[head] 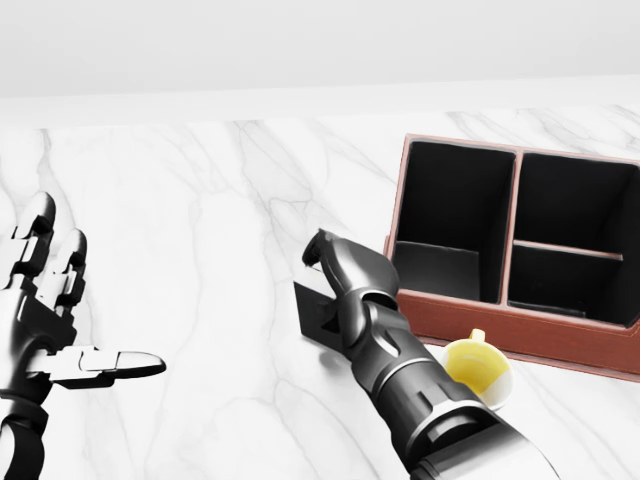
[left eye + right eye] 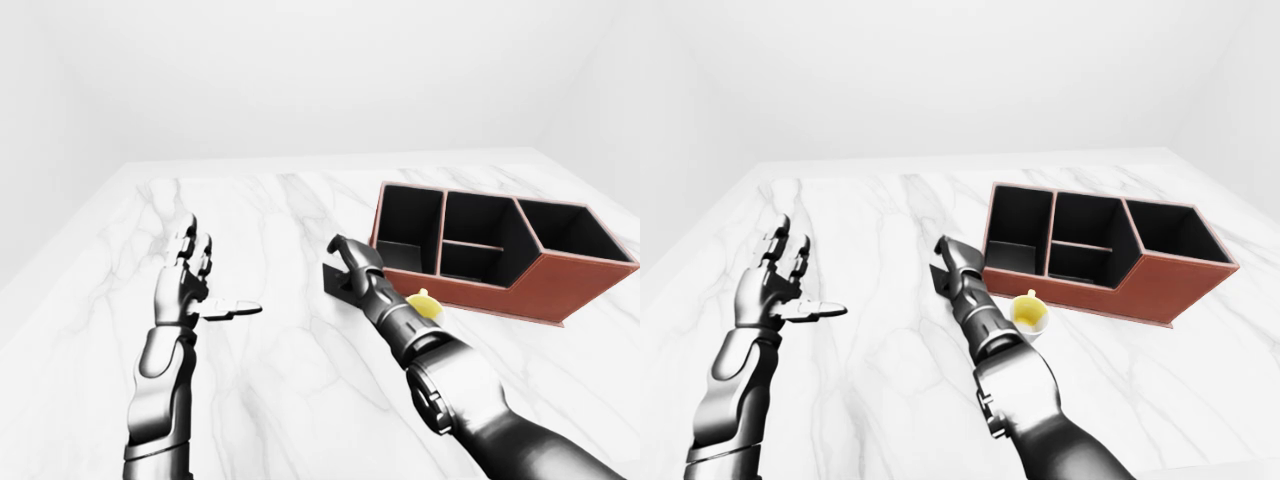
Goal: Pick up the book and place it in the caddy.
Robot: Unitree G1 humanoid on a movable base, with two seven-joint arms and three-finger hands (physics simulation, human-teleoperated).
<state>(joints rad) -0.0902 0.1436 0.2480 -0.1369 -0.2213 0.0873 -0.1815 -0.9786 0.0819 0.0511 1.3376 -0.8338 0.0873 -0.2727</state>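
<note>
The book point(image 1: 310, 312) is a thin black slab lying on the white marble table point(image 1: 220, 200), just left of the caddy. The caddy point(image 1: 470, 310) is a brown box with several black-lined compartments, at the right of the head view. My right hand point(image 1: 345, 265) is at the right edge of the book with its fingers open, and hides part of it. My left hand point(image 2: 210, 280) is open and empty, held above the table at the left with its thumb pointing right.
A small yellow cup point(image 1: 478, 365) stands on the table against the caddy's near wall, right beside my right forearm. The table's far edge meets a plain white wall at the top of the views.
</note>
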